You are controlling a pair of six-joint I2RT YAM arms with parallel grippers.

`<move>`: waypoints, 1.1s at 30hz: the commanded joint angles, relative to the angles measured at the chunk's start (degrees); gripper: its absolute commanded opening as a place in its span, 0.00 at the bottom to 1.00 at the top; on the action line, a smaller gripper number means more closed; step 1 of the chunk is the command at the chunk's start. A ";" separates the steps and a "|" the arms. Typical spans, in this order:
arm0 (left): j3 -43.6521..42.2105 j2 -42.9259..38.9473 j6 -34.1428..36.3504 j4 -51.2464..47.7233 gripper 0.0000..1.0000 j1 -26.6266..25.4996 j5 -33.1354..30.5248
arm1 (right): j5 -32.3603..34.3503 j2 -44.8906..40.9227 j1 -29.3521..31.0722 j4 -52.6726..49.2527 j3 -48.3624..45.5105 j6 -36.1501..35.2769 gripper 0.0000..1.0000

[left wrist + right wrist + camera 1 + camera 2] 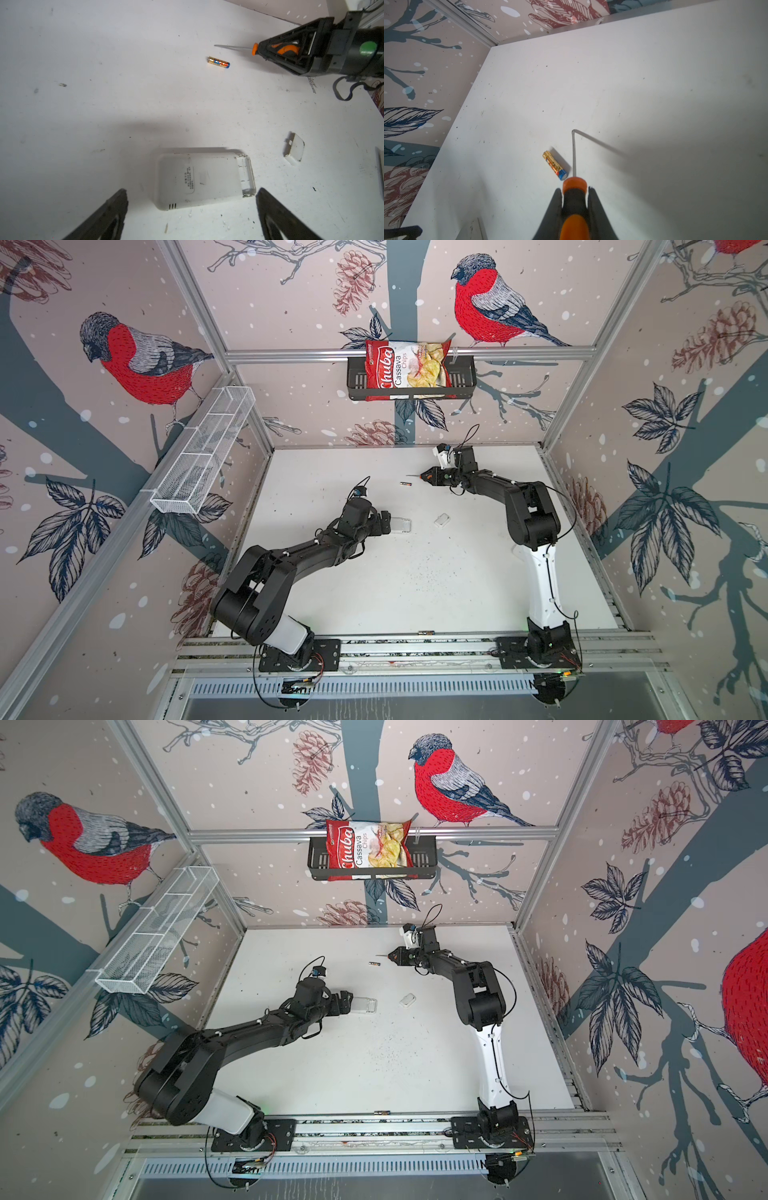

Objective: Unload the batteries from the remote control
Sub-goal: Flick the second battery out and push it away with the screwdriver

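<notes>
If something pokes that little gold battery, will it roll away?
Probably. The small gold-and-blue cylindrical battery lies on its round side on the flat white table, so a sideways nudge would likely roll it. It looks small, so probably light.

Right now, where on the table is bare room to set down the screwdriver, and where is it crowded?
Largest bare patch: front middle of the table, between the two arms, nearer than the remote control and battery cover. Also bare: the back left corner, left of the loose battery. Crowded: around that battery, where the right end effector holds the screwdriver.
</notes>
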 commanded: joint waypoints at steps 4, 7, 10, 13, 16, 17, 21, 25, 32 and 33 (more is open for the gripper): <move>-1.21 -2.38 0.42 -1.50 0.95 0.05 -2.33 | -0.83 -4.25 1.11 -1.76 -6.28 -1.91 0.00; -2.15 -3.39 0.24 -1.58 0.95 0.11 -2.44 | -0.51 -6.49 1.61 -0.71 -9.24 -1.56 0.00; -3.16 -4.62 0.03 -1.84 0.95 0.08 -2.77 | 0.01 -8.83 2.23 0.23 -12.16 -1.46 0.00; -4.17 -5.98 -0.18 -1.76 0.95 0.08 -3.06 | 0.37 -10.84 2.76 1.24 -15.00 -1.45 0.00; -4.58 -6.79 -0.23 -2.16 0.95 0.12 -3.17 | 0.79 -12.26 3.03 1.91 -17.20 -1.29 0.00; -4.66 -7.06 -0.26 -2.20 0.95 0.12 -3.06 | 0.92 -12.66 2.95 2.20 -17.86 -1.22 0.00; -4.94 -7.33 -0.28 -2.29 0.95 0.16 -3.14 | 0.86 -13.73 3.16 2.96 -19.30 -1.00 0.00; -4.84 -7.03 -0.26 -2.36 0.95 0.11 -3.21 | 0.86 -14.21 3.32 3.00 -20.00 -1.10 0.00; -4.20 -6.32 -0.03 -2.66 0.95 0.15 -3.55 | 0.78 -14.03 3.37 3.09 -20.19 -1.26 0.00; -4.10 -6.28 -0.03 -2.64 0.95 0.21 -3.58 | 0.76 -14.01 3.32 3.08 -20.19 -1.20 0.00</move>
